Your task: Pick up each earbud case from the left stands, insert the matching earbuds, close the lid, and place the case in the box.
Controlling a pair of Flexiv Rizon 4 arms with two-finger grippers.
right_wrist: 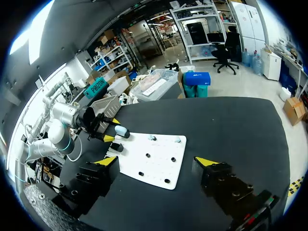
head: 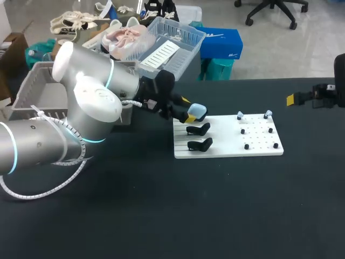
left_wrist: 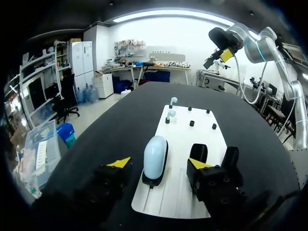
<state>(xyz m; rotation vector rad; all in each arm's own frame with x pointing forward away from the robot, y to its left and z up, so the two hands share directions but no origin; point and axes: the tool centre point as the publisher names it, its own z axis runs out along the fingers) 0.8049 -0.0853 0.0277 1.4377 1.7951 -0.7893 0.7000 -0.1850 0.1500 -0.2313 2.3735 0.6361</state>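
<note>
A pale blue earbud case [left_wrist: 155, 156] sits closed on the rearmost black stand at the left end of the white board [head: 226, 147]. My left gripper [left_wrist: 159, 164] straddles it, open, with a gap on each side of the case [head: 197, 111]. Two more black stands [head: 199, 129] [head: 200, 144] are empty. Two small pale earbuds [head: 240, 115] [head: 268, 114] stand on pegs at the board's far edge. My right gripper [right_wrist: 157, 161] hangs open and empty far off to the right [head: 294, 99], high above the table. From there, the case [right_wrist: 121, 131] shows beside the left gripper.
Several black pegs [head: 247, 146] dot the right half of the board. A grey crate [head: 33, 89] stands at the table's back left, partly hidden behind my left arm. The black tabletop [head: 215, 205] stretches in front of the board.
</note>
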